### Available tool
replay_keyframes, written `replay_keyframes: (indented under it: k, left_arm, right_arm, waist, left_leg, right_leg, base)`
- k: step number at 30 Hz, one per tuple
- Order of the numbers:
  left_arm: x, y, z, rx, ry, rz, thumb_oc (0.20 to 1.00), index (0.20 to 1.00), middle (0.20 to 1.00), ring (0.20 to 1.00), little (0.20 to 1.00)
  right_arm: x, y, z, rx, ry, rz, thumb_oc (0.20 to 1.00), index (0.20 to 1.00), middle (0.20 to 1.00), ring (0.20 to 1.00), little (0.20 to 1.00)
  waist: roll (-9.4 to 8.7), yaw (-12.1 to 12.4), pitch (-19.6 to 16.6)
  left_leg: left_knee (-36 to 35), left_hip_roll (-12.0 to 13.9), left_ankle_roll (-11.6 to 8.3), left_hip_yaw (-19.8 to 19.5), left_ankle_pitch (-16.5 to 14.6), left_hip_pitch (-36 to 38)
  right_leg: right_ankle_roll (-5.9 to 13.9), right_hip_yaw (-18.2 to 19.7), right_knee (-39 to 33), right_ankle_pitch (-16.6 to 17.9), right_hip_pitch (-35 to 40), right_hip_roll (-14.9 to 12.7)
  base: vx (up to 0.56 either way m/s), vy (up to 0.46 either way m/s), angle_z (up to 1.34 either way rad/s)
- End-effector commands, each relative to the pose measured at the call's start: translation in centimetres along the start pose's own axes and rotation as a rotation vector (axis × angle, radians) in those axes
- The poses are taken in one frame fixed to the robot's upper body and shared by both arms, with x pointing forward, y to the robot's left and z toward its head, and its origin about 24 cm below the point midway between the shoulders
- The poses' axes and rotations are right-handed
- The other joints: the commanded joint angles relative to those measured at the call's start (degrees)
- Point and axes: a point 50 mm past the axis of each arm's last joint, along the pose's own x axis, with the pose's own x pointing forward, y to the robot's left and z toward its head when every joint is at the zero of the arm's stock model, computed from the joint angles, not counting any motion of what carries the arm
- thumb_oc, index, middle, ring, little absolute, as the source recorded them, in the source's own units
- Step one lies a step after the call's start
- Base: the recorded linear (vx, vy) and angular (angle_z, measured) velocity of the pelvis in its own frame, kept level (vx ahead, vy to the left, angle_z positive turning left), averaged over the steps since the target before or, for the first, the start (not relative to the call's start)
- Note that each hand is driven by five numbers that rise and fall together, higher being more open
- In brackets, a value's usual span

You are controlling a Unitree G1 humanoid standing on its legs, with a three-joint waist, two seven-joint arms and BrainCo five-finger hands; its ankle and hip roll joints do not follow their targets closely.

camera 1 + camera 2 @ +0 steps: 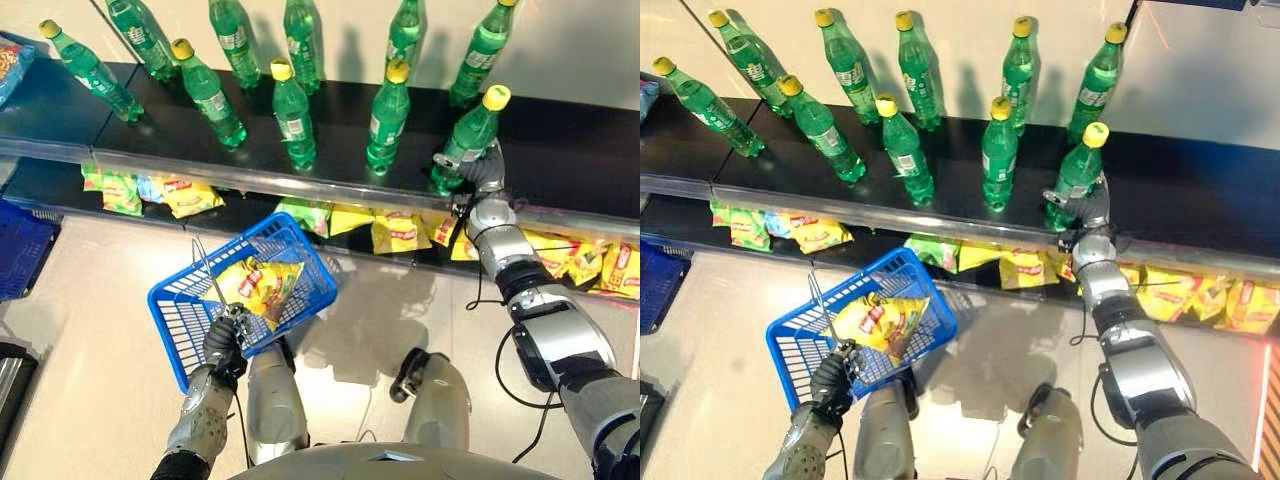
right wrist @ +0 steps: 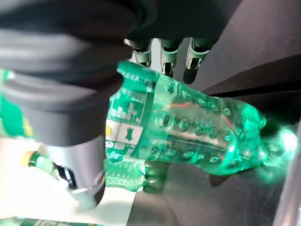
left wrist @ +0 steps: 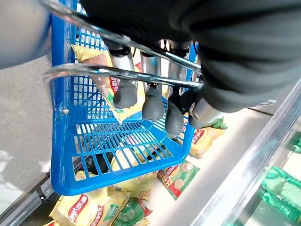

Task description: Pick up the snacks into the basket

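- Surface: a dark glossy upper shelf (image 1: pixel 560 150) carries green plastic bottles with yellow caps (image 1: pixel 293 115), standing apart in loose rows; a pale wall backs it and a pale glossy floor (image 1: pixel 100 270) lies below.
- Lower shelf: yellow and green snack packets (image 1: pixel 400 232) lie in a row under the upper shelf's front edge, partly covered by it.
- Left hand (image 1: pixel 226 345): fingers curled round the metal wire handle (image 3: pixel 122 73) of the blue plastic mesh basket (image 1: pixel 180 310), held above the floor; a yellow snack packet lies inside.
- Right hand (image 1: pixel 480 170): open round the rightmost front green bottle (image 1: pixel 465 140) on the upper shelf, fingers (image 2: pixel 162 54) behind it, thumb in front.
- Cut off: another blue basket (image 1: pixel 20 250) at the left edge.
- Room: open floor between basket and lower shelf.
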Motion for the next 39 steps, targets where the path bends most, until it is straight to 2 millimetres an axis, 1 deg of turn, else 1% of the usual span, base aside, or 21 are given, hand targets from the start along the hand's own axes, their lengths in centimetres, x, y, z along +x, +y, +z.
replay_keyframes:
  k: [1,9,15,19,21,23,26,28,29,30,33,35,36,37,38,39]
  left_arm:
    - [-0.7,-1.8,2.0,0.028,-0.088,-0.139,0.200,0.200,0.200,0.200,0.200]
    - [-0.6,-2.0,2.1,0.034,-0.094,-0.142,0.200,0.200,0.200,0.200,0.200]
    - [-0.4,-2.2,2.3,0.037,-0.103,-0.141,0.200,0.200,0.200,0.200,0.200]
    - [-0.2,-2.3,2.8,0.039,-0.126,-0.134,0.200,0.200,0.200,0.200,0.200]
    - [-0.1,-2.4,3.0,0.040,-0.142,-0.128,0.200,0.200,0.200,0.200,0.200]
    - [-0.1,-2.5,3.1,0.031,-0.155,-0.122,0.200,0.200,0.200,0.200,0.200]
    - [0.0,-2.7,3.4,0.013,-0.178,-0.119,0.200,0.200,0.200,0.200,0.200]
    - [0.0,-2.8,3.6,0.011,-0.191,-0.118,0.200,0.200,0.200,0.200,0.200]
    - [0.0,-2.8,3.7,0.010,-0.196,-0.117,0.200,0.200,0.200,0.200,0.200]
    - [0.1,-3.0,3.8,0.007,-0.201,-0.119,0.200,0.200,0.200,0.200,0.200]
    - [0.0,-3.1,3.9,0.011,-0.210,-0.127,0.200,0.200,0.200,0.200,0.200]
    - [-0.1,-3.1,4.1,0.009,-0.218,-0.126,0.200,0.200,0.200,0.200,0.200]
    - [-0.1,-3.1,4.2,0.010,-0.219,-0.127,0.200,0.200,0.200,0.200,0.200]
    - [-0.1,-3.1,4.1,0.010,-0.219,-0.127,0.200,0.200,0.200,0.200,0.200]
    - [-0.2,-3.2,4.2,0.007,-0.223,-0.130,0.200,0.200,0.200,0.200,0.200]
    - [-0.2,-3.2,4.2,0.007,-0.223,-0.130,0.200,0.200,0.200,0.200,0.200]
  right_arm:
    - [1.9,-1.5,3.9,0.006,-0.098,-0.060,0.200,0.200,0.200,0.200,0.200]
    - [2.3,-2.1,4.7,0.031,-0.105,-0.086,0.200,0.200,0.200,0.200,0.200]
    - [2.3,-2.4,5.0,0.062,-0.123,-0.115,0.200,0.200,0.200,0.200,0.200]
    - [1.6,-2.3,6.0,0.092,-0.209,-0.125,0.200,0.200,0.200,0.200,0.200]
    - [0.7,-2.4,6.4,0.114,-0.273,-0.141,0.200,0.200,0.200,0.200,0.200]
    - [-0.6,-3.0,6.5,0.120,-0.342,-0.174,0.200,0.200,0.200,0.200,0.200]
    - [-2.5,-4.3,6.2,0.111,-0.419,-0.242,0.200,0.200,0.200,0.200,0.200]
    - [-3.9,-5.7,5.8,0.091,-0.460,-0.304,0.200,0.200,0.200,0.200,0.200]
    - [-4.3,-5.9,5.6,0.088,-0.467,-0.317,0.200,0.200,0.200,0.200,0.200]
    - [-5.2,-6.1,5.7,0.096,-0.496,-0.335,0.200,0.200,0.200,0.200,0.200]
    - [-6.5,-6.7,5.7,0.099,-0.544,-0.366,0.200,0.200,0.200,0.200,0.200]
    - [-7.4,-6.5,6.3,0.107,-0.592,-0.363,0.200,0.200,0.200,0.200,0.200]
    - [-8.2,-6.0,6.8,0.121,-0.633,-0.331,0.200,0.200,0.200,0.200,0.200]
    - [-8.2,-6.0,6.8,0.121,-0.632,-0.331,0.200,0.200,0.200,0.200,0.200]
    - [-8.9,-5.5,7.4,0.133,-0.671,-0.290,0.200,0.200,0.200,0.200,0.200]
    - [-8.9,-5.5,7.3,0.133,-0.671,-0.290,0.200,0.200,0.200,0.200,0.200]
  waist:
    - [0.71,1.72,-0.76]
    - [0.83,2.05,-0.57]
    - [0.64,1.74,-0.49]
    - [0.48,1.11,-0.47]
    - [0.40,0.56,-0.37]
    - [0.28,-0.04,-0.38]
    - [0.09,-0.65,-0.38]
    - [-0.08,-1.05,-0.41]
    - [-0.14,-1.21,-0.45]
    - [-0.26,-1.43,-0.55]
    - [-0.49,-1.83,-0.68]
    - [-0.66,-2.02,-0.77]
    - [-1.02,-2.22,-0.90]
    - [-1.04,-2.22,-0.91]
    - [-1.25,-2.31,-1.02]
    - [-1.26,-2.32,-1.04]
  left_leg:
    - [3.47,-0.54,2.73,-1.13,-1.51,-0.75]
    - [3.19,-0.79,2.76,-1.24,-1.32,-0.70]
    - [3.15,-0.98,2.94,-1.26,-1.39,-0.59]
    - [3.30,-0.88,2.99,-1.08,-1.57,-0.38]
    - [3.27,-0.75,3.01,-0.89,-1.63,-0.21]
    - [3.20,-0.78,3.08,-0.90,-1.69,0.03]
    - [3.25,-0.74,3.20,-1.02,-1.88,0.06]
    - [3.36,-0.74,3.29,-1.23,-1.97,0.04]
    - [3.34,-0.70,3.30,-1.25,-1.99,0.05]
    - [3.30,-0.71,3.34,-1.27,-2.00,0.04]
    - [3.01,-0.69,3.42,-1.39,-1.91,0.23]
    - [2.86,-0.69,3.52,-1.48,-1.88,0.43]
    - [2.63,-0.65,3.59,-1.45,-1.79,0.70]
    - [2.60,-0.66,3.59,-1.44,-1.78,0.72]
    - [2.26,-0.67,3.68,-1.46,-1.57,0.96]
    - [2.24,-0.69,3.68,-1.46,-1.56,0.97]
  right_leg:
    - [4.10,0.02,-3.28,5.02,3.90,0.83]
    - [4.23,-0.07,-3.19,5.01,4.01,0.78]
    - [4.31,0.19,-3.32,5.39,3.83,0.86]
    - [4.35,0.61,-3.34,5.55,3.75,0.85]
    - [4.40,0.73,-3.33,5.55,3.82,0.82]
    - [4.54,0.86,-3.47,5.65,3.91,0.75]
    - [4.60,0.68,-3.44,5.47,4.09,0.64]
    - [4.63,0.47,-3.55,5.41,4.34,0.57]
    - [4.65,0.48,-3.53,5.39,4.34,0.54]
    - [4.63,0.47,-3.50,5.31,4.37,0.57]
    - [4.77,0.45,-3.73,5.36,4.45,0.70]
    - [4.79,0.58,-3.79,5.44,4.51,0.80]
    - [4.78,0.77,-4.11,5.60,4.78,0.89]
    - [4.79,0.77,-4.13,5.61,4.79,0.89]
    - [4.72,0.72,-4.29,5.66,4.97,1.04]
    - [4.73,0.71,-4.31,5.67,4.99,1.04]
  base:
    - [0.01,0.001,0.14]
    - [0.00,0.000,0.02]
    - [0.00,0.000,0.00]
    - [0.00,0.000,0.00]
    - [0.00,0.000,0.00]
    - [0.00,0.000,0.00]
    - [0.00,0.000,0.00]
    - [0.00,0.000,0.00]
    - [-0.01,-0.001,0.03]
    - [0.00,0.000,0.00]
    - [0.00,0.000,0.01]
    - [0.00,0.000,0.00]
    - [0.00,0.000,0.00]
    - [0.00,0.000,0.00]
    - [0.00,0.000,0.00]
    - [0.00,0.000,0.00]
